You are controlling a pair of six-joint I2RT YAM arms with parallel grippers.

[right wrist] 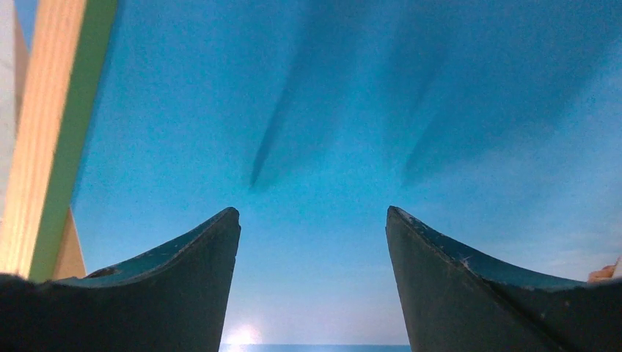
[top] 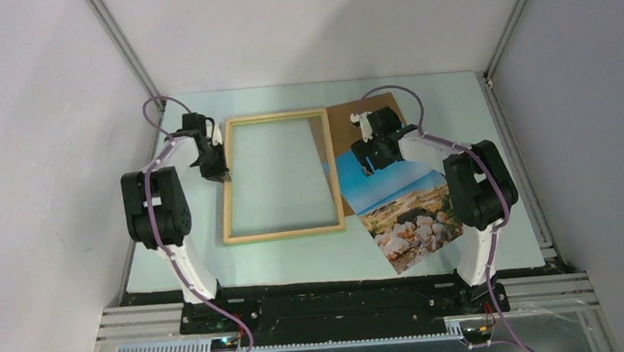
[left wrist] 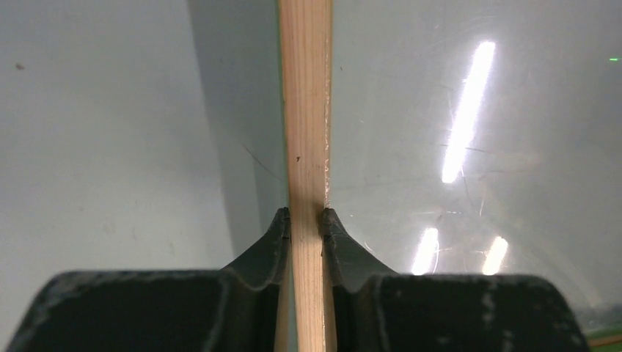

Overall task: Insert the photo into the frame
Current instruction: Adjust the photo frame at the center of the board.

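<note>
Your left gripper (left wrist: pixel 306 220) is pinched on the frame's (top: pixel 286 228) left rail; your right gripper (right wrist: pixel 313 220) hangs wide open and empty over the photo (top: pixel 395 203), which lies just right of the frame, long axis slanting near-right; right arm's nearer.

The frame (left wrist: pixel 306 110) is pale grainy wood, its pane (left wrist: pixel 469 147) glossy and scratched, the photo (top: pixel 395 203) smooth.

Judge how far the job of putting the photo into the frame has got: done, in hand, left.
Done: the left gripper is shut on the left rail of the frame. In hand: the right gripper hangs open over the photo, not gripping it. Left: the photo lies face up right of the frame, partly on a brown board; it must be picked up and set inside.
</note>
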